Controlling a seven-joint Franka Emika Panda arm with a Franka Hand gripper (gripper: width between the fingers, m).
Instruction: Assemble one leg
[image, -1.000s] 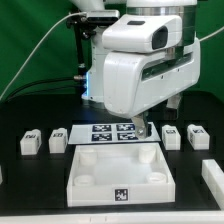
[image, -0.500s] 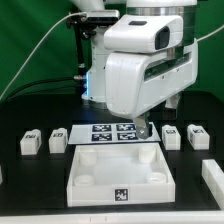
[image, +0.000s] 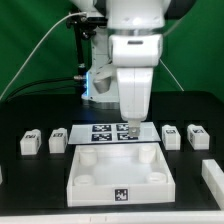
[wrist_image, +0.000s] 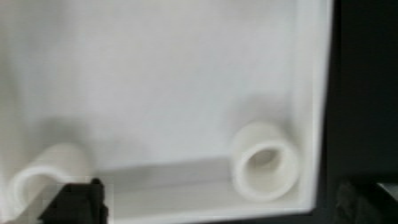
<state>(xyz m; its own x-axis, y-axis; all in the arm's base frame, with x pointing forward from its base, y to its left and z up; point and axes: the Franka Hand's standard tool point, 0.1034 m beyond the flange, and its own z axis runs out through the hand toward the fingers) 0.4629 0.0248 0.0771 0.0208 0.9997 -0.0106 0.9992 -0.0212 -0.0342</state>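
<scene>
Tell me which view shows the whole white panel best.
The exterior view: the panel shows complete, with all four corner sockets and its front tag. The wrist view shows only part of it close up, with two sockets.

The arm (image: 135, 60) points straight down, wrist vertical over the panel (image: 120, 172). The gripper (image: 130, 129) hangs low above the panel's rear edge, its fingers (wrist_image: 75, 200) spread wide apart with nothing between them.

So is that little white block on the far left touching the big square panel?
Apart. The exterior view shows the leg and the panel separated by bare black table and another leg.
</scene>
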